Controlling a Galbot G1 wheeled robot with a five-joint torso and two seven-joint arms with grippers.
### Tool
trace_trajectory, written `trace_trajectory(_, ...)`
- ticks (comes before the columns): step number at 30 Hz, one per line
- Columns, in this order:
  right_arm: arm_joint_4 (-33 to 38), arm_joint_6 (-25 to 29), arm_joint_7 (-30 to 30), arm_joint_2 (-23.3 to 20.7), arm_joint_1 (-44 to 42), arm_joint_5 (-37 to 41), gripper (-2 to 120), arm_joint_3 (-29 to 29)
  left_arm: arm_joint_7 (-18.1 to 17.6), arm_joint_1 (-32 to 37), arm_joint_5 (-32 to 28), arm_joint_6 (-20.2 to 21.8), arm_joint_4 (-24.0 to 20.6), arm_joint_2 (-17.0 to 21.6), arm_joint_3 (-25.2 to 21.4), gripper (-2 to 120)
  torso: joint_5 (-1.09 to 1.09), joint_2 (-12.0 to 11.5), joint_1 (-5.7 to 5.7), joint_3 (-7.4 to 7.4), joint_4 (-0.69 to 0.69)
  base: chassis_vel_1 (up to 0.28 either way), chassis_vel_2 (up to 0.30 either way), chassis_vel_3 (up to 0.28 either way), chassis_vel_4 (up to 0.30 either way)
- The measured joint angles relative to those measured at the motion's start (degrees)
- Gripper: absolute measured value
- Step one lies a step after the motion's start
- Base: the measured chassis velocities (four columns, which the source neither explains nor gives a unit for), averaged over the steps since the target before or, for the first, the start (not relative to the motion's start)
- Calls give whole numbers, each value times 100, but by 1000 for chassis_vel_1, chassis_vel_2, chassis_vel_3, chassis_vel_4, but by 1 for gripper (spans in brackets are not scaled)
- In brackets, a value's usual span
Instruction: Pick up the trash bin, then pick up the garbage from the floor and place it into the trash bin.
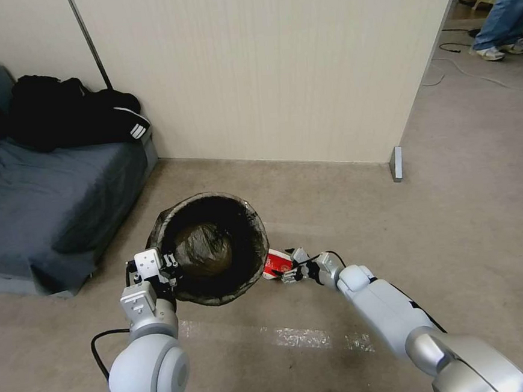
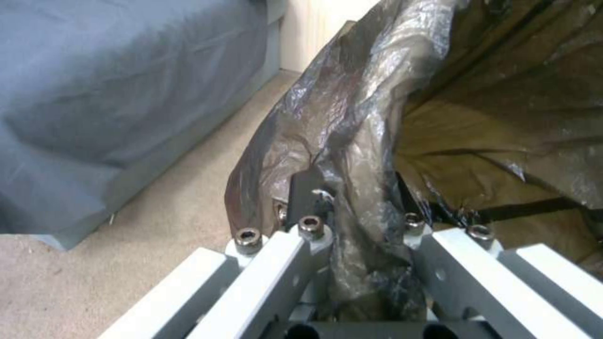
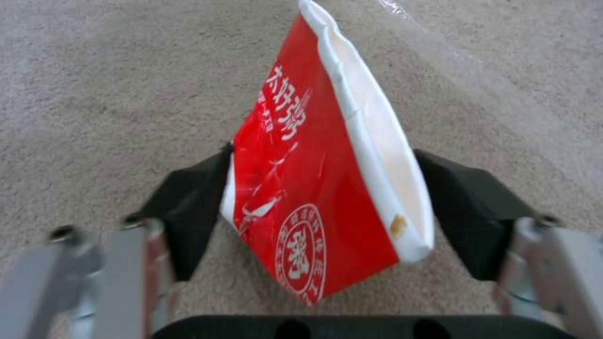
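**Entry: bin in hand, one packet not yet gripped, drop into the bin outstanding**

Item 1. The trash bin [image 1: 208, 248]: I have it off the floor [image 1: 309, 192], mouth tilted toward my head camera, dark liner bag folded over the rim. My left gripper [image 1: 169, 265] is clamped on the near rim. The left wrist view confirms what the head camera only hints at: the fingers [image 2: 308, 193] pinch rim and crinkled liner together, one outside, one inside.

Item 2. The garbage: a red-and-white snack packet [image 3: 320, 179], between the open fingers of my right gripper [image 1: 287, 271] just beside the bin's right rim, low over the carpet. The head view gives me that relation; the right wrist view gives me the grasp still closing, the two dark pads open on either side of the packet, the packet standing edge-up between them with carpet behind it.

Item 3. Progress, by my judgement: bin pickup done; the packet is not yet grasped or over the opening. I see nothing inside the bin but liner. I can find no other litter on the visible carpet.

Item 4. Surroundings: grey sofa [image 1: 44, 195] at the floor's left edge, partition wall [image 1: 263, 69] behind.
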Motion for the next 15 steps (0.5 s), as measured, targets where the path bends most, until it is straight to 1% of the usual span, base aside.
trace_trajectory(2, 8, 5, 0, 0, -34, 23, 59, 17, 1, -1, 12, -4, 0, -11, 18, 2, -1, 0, 0, 0, 0, 0, 0, 0, 0)
trace_trajectory(3, 8, 5, 0, 0, -34, 23, 59, 17, 1, -1, 12, -4, 0, -11, 18, 2, -1, 0, 0, 0, 0, 0, 0, 0, 0)
trace_trajectory(6, 12, 17, 2, -3, -52, 38, 43, 35, 2, 0, 14, -7, 0, -6, 17, 2, 0, 0, 0, 0, 0, 0, 0, 0, 0)
trace_trajectory(7, 12, 17, 2, -3, -52, 38, 43, 35, 2, 0, 14, -7, 0, -6, 17, 2, 0, 0, 0, 0, 0, 0, 0, 0, 0)
trace_trajectory(9, 12, 40, 9, -5, -56, 47, 32, 61, 3, -14, 14, -9, 12, -1, 18, 2, 0, 0, 0, 0, 0, 0, 0, 0, 0)
trace_trajectory(10, 12, 40, 9, -5, -56, 47, 32, 61, 3, -14, 14, -9, 12, -1, 18, 2, 0, 0, 0, 0, 0, 0, 0, 0, 0)
trace_trajectory(11, 12, 49, 12, -5, -59, 51, 25, 64, 4, -23, 14, -9, 26, -7, 27, 2, 0, 0, 0, 0, 0, 0, 0, 0, 0)
trace_trajectory(12, 12, 49, 12, -5, -59, 51, 25, 64, 4, -23, 14, -9, 26, -7, 27, 2, 0, 0, 0, 0, 0, 0, 0, 0, 0)
trace_trajectory(14, 15, 59, 21, -5, -62, 60, 15, 68, 5, -34, 14, -9, 52, -12, 44, 2, 0, 0, 0, 0, 0, 0, 0, 0, 0)
trace_trajectory(15, 15, 59, 21, -5, -62, 60, 15, 68, 5, -34, 14, -9, 52, -12, 44, 2, 0, 0, 0, 0, 0, 0, 0, 0, 0)
